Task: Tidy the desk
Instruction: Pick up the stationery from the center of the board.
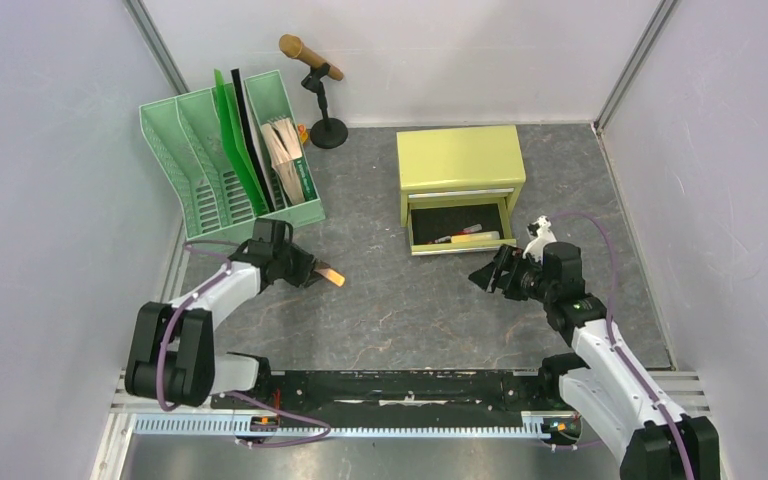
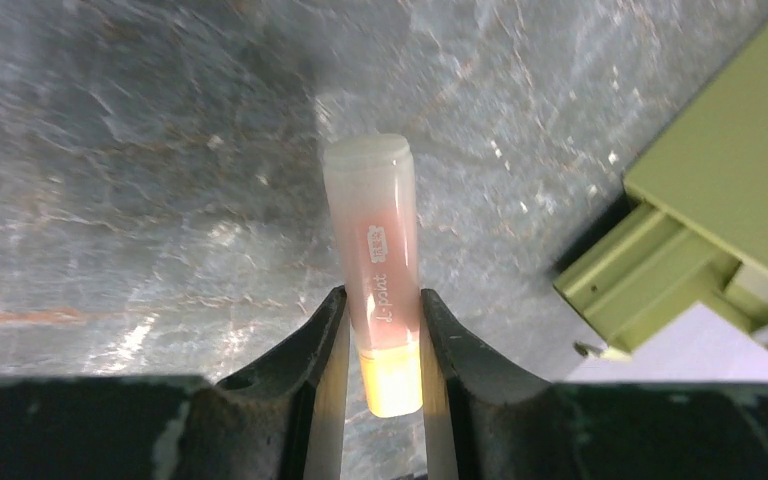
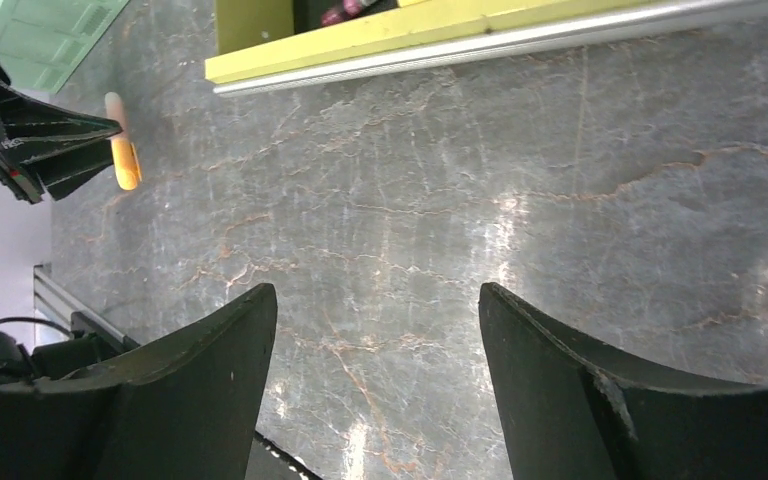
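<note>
**A:** What have we got across the desk [image 1: 390, 310], starting far left of the cabinet [image 1: 460, 158]?

**B:** Far left of the cabinet stands the green file rack [image 1: 175, 130]. Closer in, but well left of the cabinet's open drawer [image 1: 458, 228], our left gripper [image 2: 380, 310] is clamped on a marker [image 2: 372, 220]. The marker looks to be off the surface. The desk itself lies under the cabinet and everything else.

**A:** How do we reckon the marker handles?

**B:** Light and stiff, we'd judge. It's a short plastic tube, so it won't sag. It's also round and glossy, so it could slip or roll between the fingers. We hold it low, near its yellow end, and the capped end sticks well out. A knock on that end might twist it in the grip, so a hold nearer the middle would suit us better.

**A:** And the desk?

**B:** Hard, flat and stone-patterned. There's nothing for us to lift there, and we'd expect a dropped marker to roll on it.

**A:** Further right?

**B:** Just in front of the cabinet's right corner, our right gripper [image 3: 375, 300] hangs over the desk. Its jaws are wide apart, with nothing between them.
</note>
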`<state>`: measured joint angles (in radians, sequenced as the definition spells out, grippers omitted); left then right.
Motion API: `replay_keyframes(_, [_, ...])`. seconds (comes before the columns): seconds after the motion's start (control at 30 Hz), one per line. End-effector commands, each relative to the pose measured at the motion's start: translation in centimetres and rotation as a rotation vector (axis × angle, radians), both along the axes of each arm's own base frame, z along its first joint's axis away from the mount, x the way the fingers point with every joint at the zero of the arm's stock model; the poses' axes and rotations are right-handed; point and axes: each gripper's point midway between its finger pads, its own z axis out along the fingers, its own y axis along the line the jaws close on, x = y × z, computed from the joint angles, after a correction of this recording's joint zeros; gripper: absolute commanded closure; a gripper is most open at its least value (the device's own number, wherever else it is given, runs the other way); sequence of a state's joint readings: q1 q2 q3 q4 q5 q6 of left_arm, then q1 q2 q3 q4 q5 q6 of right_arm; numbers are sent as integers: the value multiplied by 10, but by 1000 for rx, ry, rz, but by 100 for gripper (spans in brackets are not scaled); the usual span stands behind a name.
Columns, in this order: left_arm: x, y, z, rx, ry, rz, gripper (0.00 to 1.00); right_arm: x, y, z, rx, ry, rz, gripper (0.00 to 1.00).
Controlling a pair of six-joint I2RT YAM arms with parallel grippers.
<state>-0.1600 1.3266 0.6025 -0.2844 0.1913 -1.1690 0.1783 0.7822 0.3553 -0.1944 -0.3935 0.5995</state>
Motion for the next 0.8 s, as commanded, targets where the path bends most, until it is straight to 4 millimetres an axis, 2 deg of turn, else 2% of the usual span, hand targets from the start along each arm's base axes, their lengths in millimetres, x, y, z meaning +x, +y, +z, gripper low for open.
replay_keyframes(0.0, [3,-27,32,-140,-182,-126,98,9,17,29,54,-100,88,22])
replay_keyframes(0.17, [-10,-35,38,-164,-246,-148,98,-3,37,16,70,-38,169,24])
replay_keyframes(0.33, [-23,-49,36,-162,-246,-201,98,-12,71,21,85,-39,261,26])
replay_keyframes(0.57, [-40,-92,33,-146,-245,-298,98,-24,122,38,117,-63,394,27])
replay_keyframes(0.77, [-45,-136,46,-179,-284,-377,98,-45,162,31,114,-1,518,27])
